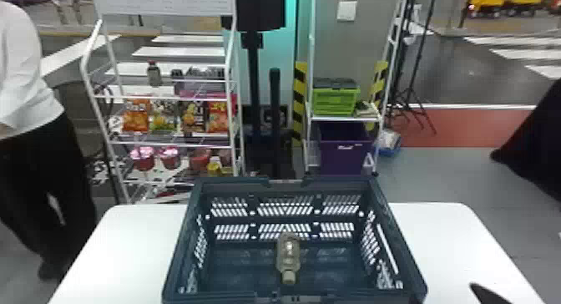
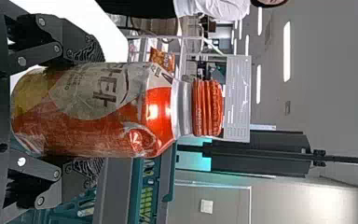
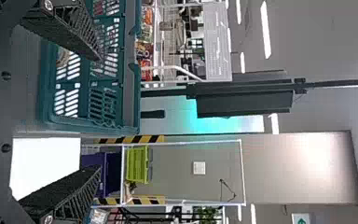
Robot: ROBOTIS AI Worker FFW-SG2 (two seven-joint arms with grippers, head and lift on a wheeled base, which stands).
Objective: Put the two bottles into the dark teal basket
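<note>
While one bottle (image 1: pixel 288 255) lay on its side in the basket (image 1: pixel 229 183), its cap pointing toward six o'clock, the left gripper (image 2: pixel 95 109) had its fingers clamped around the lower body of an orange-capped bottle (image 2: pixel 98 109). That second bottle stood upright in the grip, its cap free, with the basket toward three o'clock of it.

Doing the step well likely meant raising the bottle first, since its base looked lower than the near rim, then carrying it level toward three o'clock. The roomiest landing spot appeared to be at nine o'clock of the lying bottle, well apart from it. A gentle descent almost to the floor, ahead of an even release, would have spared a hard drop; a tilt or an early release risked a clip on the rim or a knock against the other bottle.

Seen from the head, the basket sat at six o'clock on a white table (image 1: pixel 125 240), its floor and the lying bottle in plain sight. From the left wrist came the grip itself, with printed label and ridged cap. From the right wrist came the state of the right gripper (image 3: pixel 99 114): fingers wide apart, nothing between them, the basket toward ten o'clock.
</note>
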